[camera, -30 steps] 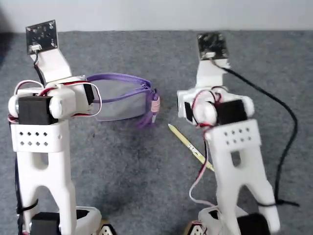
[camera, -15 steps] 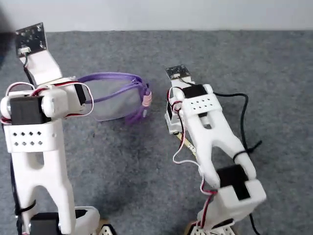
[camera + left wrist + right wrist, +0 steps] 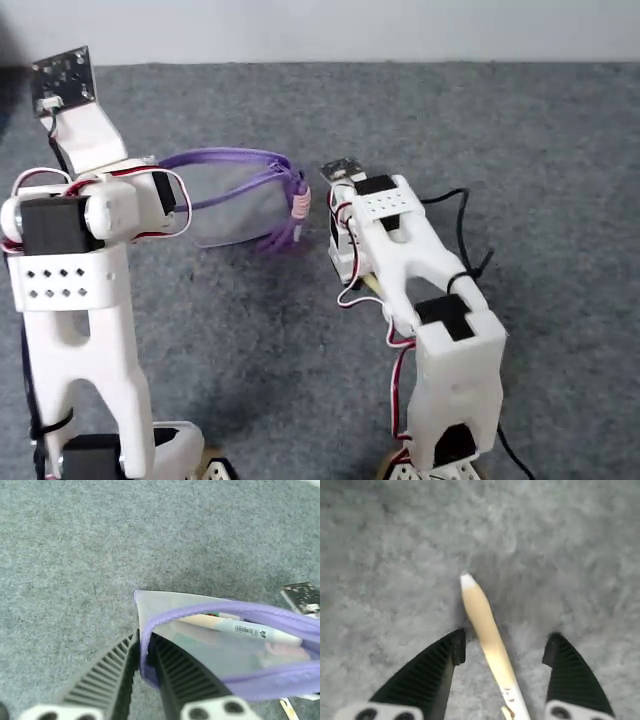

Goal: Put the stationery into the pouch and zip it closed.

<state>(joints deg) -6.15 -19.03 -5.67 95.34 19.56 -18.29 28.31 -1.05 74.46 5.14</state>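
The translucent pouch with a purple zip edge hangs open over the grey carpet. My left gripper is shut on the pouch's end corner. A white pen and other stationery lie inside it. A pale yellow pencil lies flat on the carpet, to the right of the pouch. My right gripper hangs low over it, open, with one finger on each side of the shaft and the tip pointing away. In the high view the right arm covers most of the pencil.
The pouch's pink zip pull and purple tassel hang at its right end, close to the right arm's wrist. Black cable trails beside the right arm. Bare grey carpet stretches right and far; a white wall edges the back.
The right arm has swung down, bringing its open gripper low over the pencil. The left arm shifted slightly left with the pouch, then held still.
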